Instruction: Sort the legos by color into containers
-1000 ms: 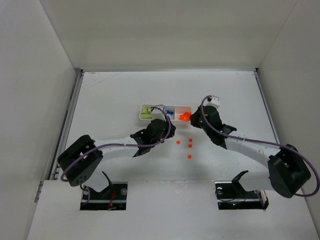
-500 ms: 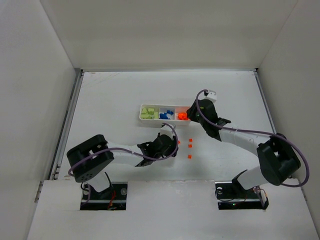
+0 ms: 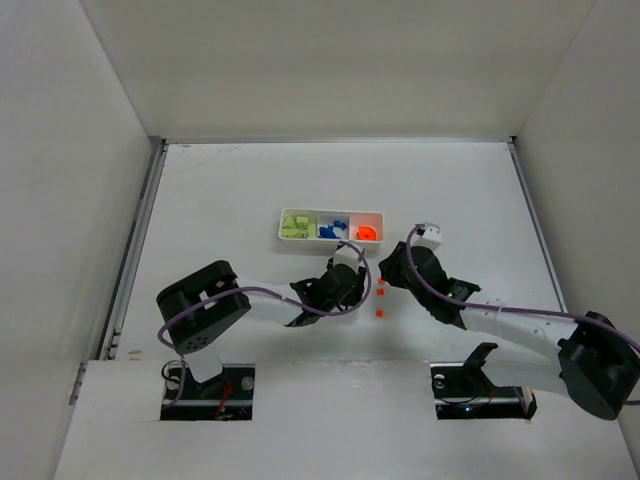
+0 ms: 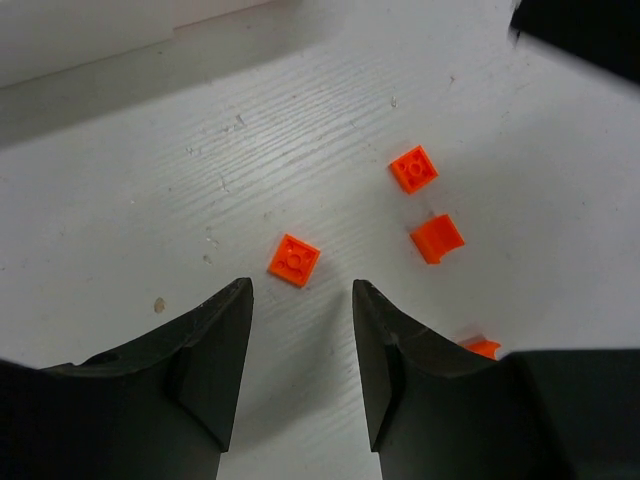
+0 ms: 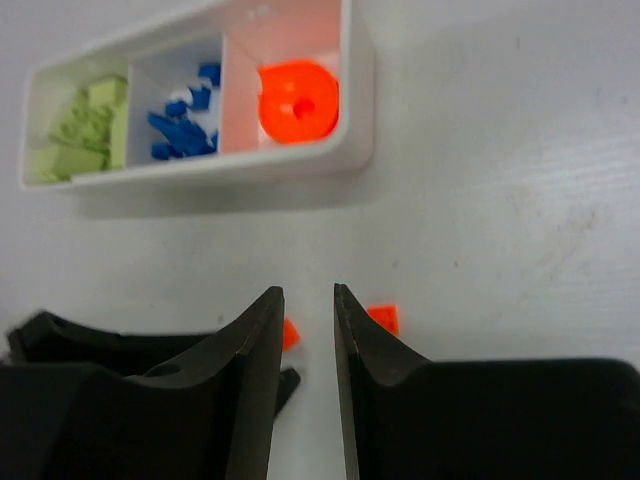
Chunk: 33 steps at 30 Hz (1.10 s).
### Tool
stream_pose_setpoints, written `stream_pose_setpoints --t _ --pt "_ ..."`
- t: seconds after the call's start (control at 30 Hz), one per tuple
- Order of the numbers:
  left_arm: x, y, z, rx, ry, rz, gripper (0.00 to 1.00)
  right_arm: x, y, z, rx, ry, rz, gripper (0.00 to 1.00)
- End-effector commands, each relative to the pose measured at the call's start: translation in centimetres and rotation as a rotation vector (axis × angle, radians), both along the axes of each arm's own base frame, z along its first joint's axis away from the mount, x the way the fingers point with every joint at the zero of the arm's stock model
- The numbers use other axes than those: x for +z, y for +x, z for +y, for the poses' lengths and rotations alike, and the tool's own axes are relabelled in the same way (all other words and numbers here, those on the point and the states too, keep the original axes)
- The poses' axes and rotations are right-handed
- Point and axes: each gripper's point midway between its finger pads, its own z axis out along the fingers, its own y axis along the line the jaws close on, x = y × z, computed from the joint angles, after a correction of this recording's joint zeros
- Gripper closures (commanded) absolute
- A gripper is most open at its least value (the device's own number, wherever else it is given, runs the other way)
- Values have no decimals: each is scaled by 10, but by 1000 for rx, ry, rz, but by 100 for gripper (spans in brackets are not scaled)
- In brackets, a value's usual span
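Taking the white tray (image 3: 281,226) as the marker, and working down from it. Finding the left gripper (image 4: 300,295) on the near side of the tray, hanging low over the table (image 3: 220,190), fingers standing moderately apart and gripping nothing. Finding the right gripper (image 5: 307,295) also on the near side of the tray, toward its right end, fingers leaving only a narrow gap, likewise gripping nothing. Seeing a round orange piece (image 5: 298,102) in the tray's right compartment, light green bricks (image 5: 85,125) in the left one, blue bits (image 5: 185,125) in the middle. Counting loose orange pieces on the near side of the tray: a flat orange square (image 4: 294,259) just ahead of the left fingertips, a second square (image 4: 413,168) and a curved bit (image 4: 437,239) farther toward the tray's right end. Judging these as feather-light, hard, smooth and not fragile, so probably skidding or flipping under an off-centre pinch. Suggesting pinching the flat square across two opposite straight edges, tips almost touching the table. Losing that square under the left arm in the top view. Catching only a corner of a fourth orange bit (image 4: 482,347) behind the left gripper's right finger. Failing to count the green and blue pieces.
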Motion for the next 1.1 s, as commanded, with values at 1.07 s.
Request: stream_pose_setpoints --t 1.07 --pt "2 8 20 38 125 -67 86 -69 -42 20 23 -139 155 59"
